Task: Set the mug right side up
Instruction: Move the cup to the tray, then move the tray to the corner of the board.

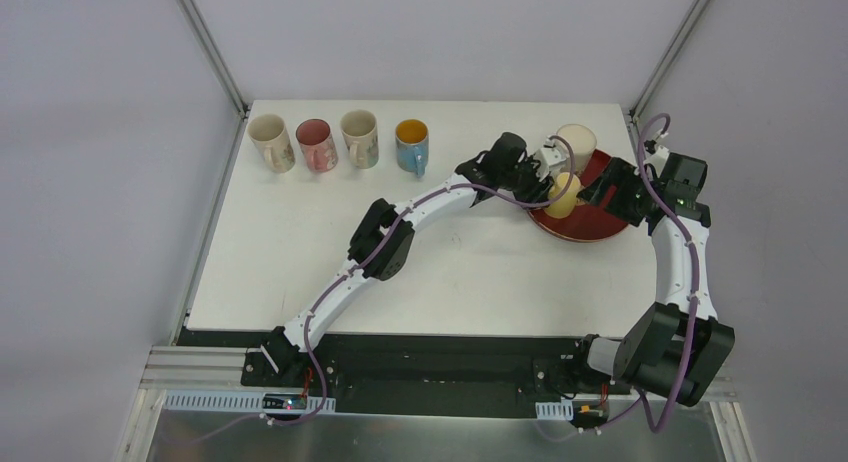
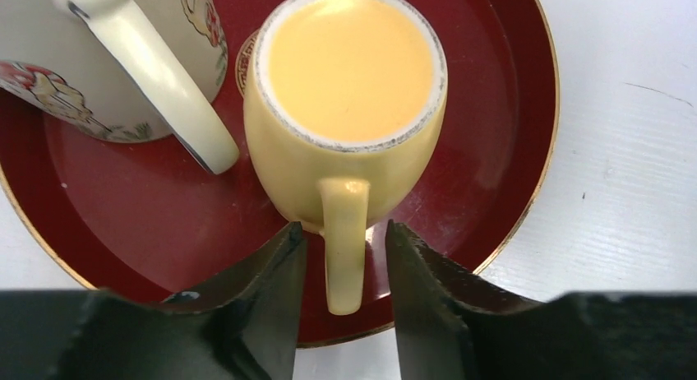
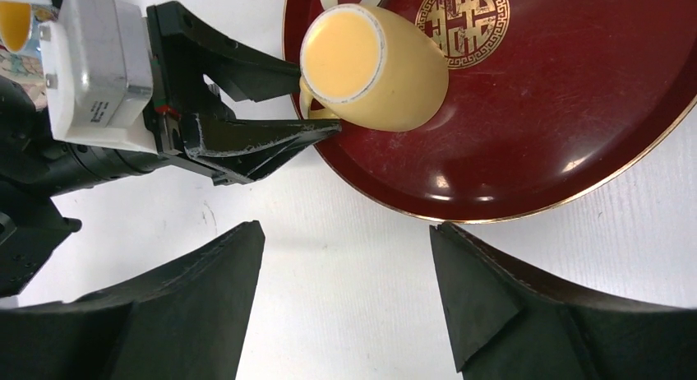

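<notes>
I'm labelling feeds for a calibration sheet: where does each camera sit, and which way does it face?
Top external: above and behind the bases, looking down on the table; both arms show.
Left wrist: on the left arm, looking down at the yellow mug on the red tray; its fingers flank the handle.
Right wrist: at the tray's edge, facing down; its spread fingers and the left gripper show.
Shared: all views hold the mug and tray.
</notes>
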You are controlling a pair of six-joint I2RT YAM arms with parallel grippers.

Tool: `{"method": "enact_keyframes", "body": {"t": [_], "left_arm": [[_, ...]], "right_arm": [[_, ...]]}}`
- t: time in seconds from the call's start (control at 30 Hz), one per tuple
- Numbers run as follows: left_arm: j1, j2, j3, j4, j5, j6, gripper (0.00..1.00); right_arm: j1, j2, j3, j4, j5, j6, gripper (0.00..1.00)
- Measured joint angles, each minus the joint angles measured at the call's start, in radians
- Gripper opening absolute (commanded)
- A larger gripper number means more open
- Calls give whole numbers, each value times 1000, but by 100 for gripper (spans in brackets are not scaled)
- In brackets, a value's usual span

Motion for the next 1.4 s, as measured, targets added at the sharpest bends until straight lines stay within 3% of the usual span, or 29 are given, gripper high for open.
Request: {"method": "enact_keyframes", "body": {"t": [0.07,0.23,0.4,0.6,0.8,1.1,1.4], "left_arm": [[-2,0,-4,-3,-8,-3,49],[-3,0,-8,-12,-23,8,85],[-2,-4,-27,-29,-53,13,99],[-2,-11,-50,-61,-85,18,99],[6,-101,-103,-167,-95,11,99],[69,-378,-247,-363,-24,-6,99],[225,-674,-435,-448,31,-70,99]], "right_arm": [[0,2,0,-3,-2,-21,83],[0,54,18,-50,-11,-148,84],[-2,149,76,-140,-29,-298,84],[12,223,116,-192,-89,-424,83],[99,367,172,-203,-47,-540,83],[223,478,217,-202,66,-631,83],[321,498,196,-193,155,-676,82]]}}
